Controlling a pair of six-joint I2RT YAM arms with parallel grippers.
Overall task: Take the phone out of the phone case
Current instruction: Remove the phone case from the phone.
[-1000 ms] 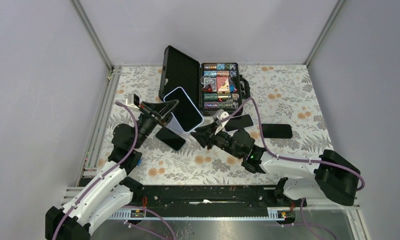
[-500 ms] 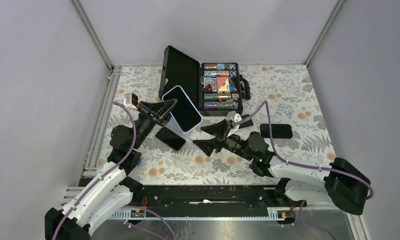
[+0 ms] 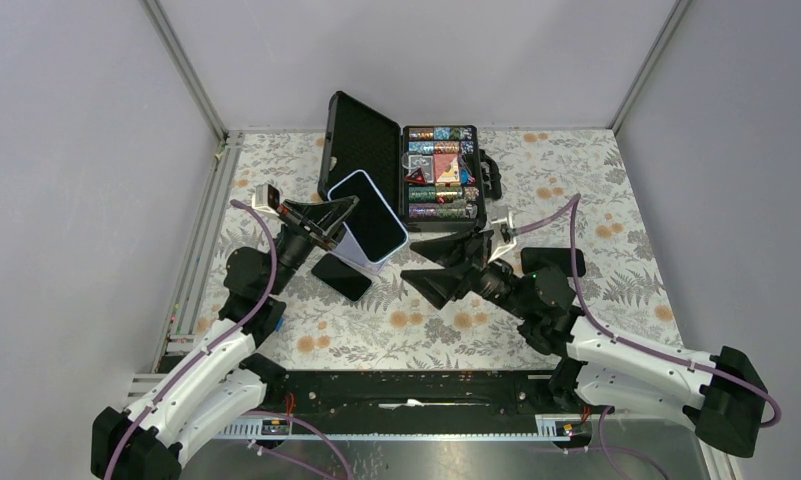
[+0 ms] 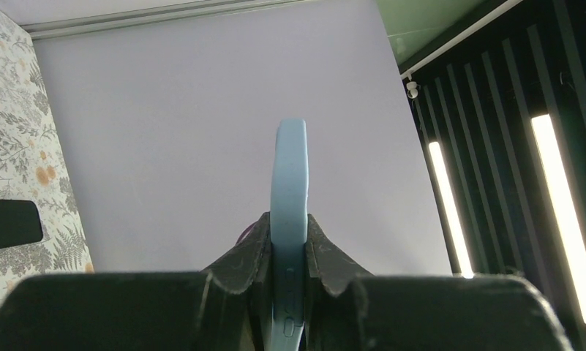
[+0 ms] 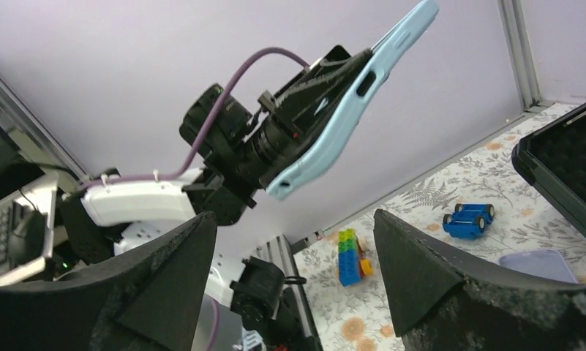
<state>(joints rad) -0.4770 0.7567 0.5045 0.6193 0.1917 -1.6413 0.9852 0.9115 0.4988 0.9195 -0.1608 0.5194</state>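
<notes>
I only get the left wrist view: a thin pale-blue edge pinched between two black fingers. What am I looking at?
Observer: From above it is a phone sitting inside a light-blue phone case. Its dark screen faces the top camera, and the left gripper holds it above the table.
Operator: Is the other arm touching it?
Observer: No. The right gripper is open and apart from it, off to its right, with its fingers pointing toward it.
Operator: Anything else near it?
Observer: A second dark phone lies flat on the table, by the held one's lower end in the top view.
</notes>
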